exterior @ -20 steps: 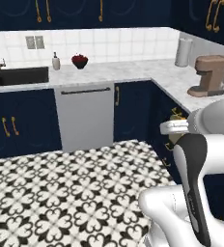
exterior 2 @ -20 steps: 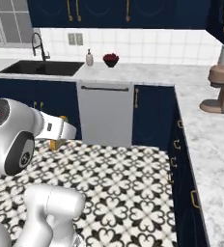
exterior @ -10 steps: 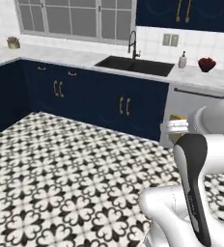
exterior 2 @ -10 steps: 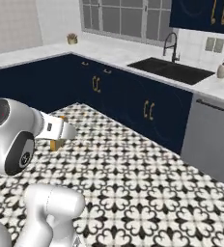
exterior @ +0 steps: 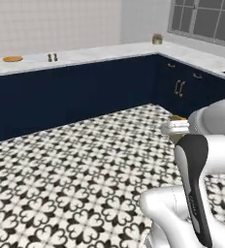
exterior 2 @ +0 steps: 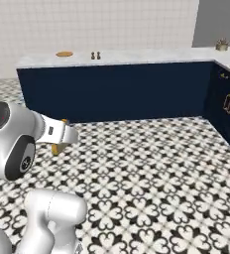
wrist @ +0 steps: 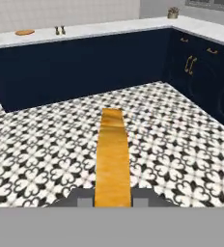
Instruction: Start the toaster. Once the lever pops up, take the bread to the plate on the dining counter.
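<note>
On the far left of the dining counter, a white-grey marbled slab over a plain dark navy base, the flat orange-brown plate is seen lying; in the right base view the same plate is found toward the left end of the counter, and in the hand view the plate sits at the counter's far left. Just to the right of the plate, two small dark shakers are stood on the slab, close together but apart from the plate. Further right along the counter, near its corner, a small potted item is placed. Well in front of the counter, over the patterned black-and-white floor, the gripper is held with its jaws closed on the bread. The golden-tan slice is clamped edge-on between the two finger tips and is seen extending away from them toward the counter. In the right base view the bread is glimpsed as a small tan piece under the white wrist.
</note>
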